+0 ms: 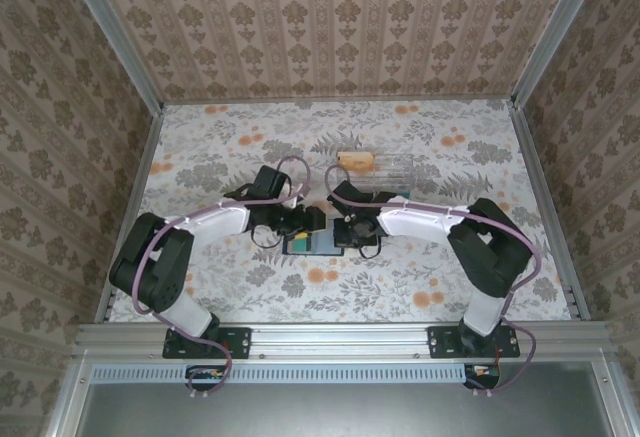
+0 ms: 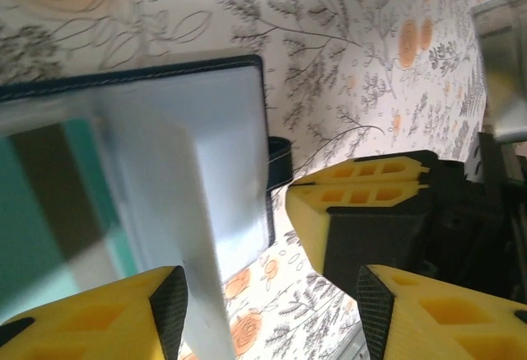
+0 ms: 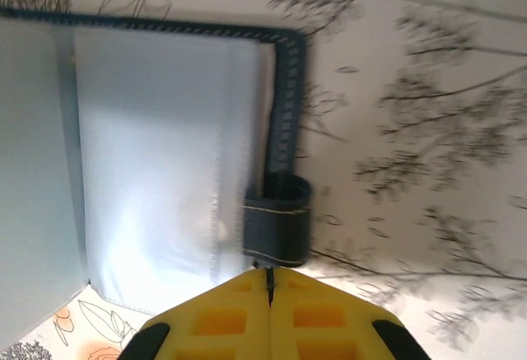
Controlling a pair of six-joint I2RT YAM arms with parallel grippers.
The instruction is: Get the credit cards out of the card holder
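Patterned wallpaper is seen on three sides of a worktop point(image 1: 470, 287) covered with a floral cloth of grey leaves and orange blooms. From the near edge the left arm point(image 1: 215, 225) and the right arm point(image 1: 430, 222) are bent inward, so that their wrists are brought close together near the middle of the worktop.

A clear plastic box point(image 1: 385, 167) is set toward the far edge, about midway between the side edges, with an orange-yellow item point(image 1: 355, 159) inside it at its left end.

The card holder point(image 1: 300, 246) is laid open and flat near the middle of the worktop, nearer the near edge than the box, directly under the two wrists. Its dark stitched border and pale blue-grey pocket are shown in both wrist views. A teal card point(image 2: 33, 236) is seen against its inner face. A short dark strap tab point(image 3: 276, 228) is seen projecting from the holder's edge.

The left gripper point(image 2: 272, 287) is held wide apart over the holder's edge, with the holder's raised pale sleeve between its fingers. The right gripper point(image 3: 268, 276) is pressed fully together, its tip touching the strap tab; whether the tab's edge is pinched cannot be told.
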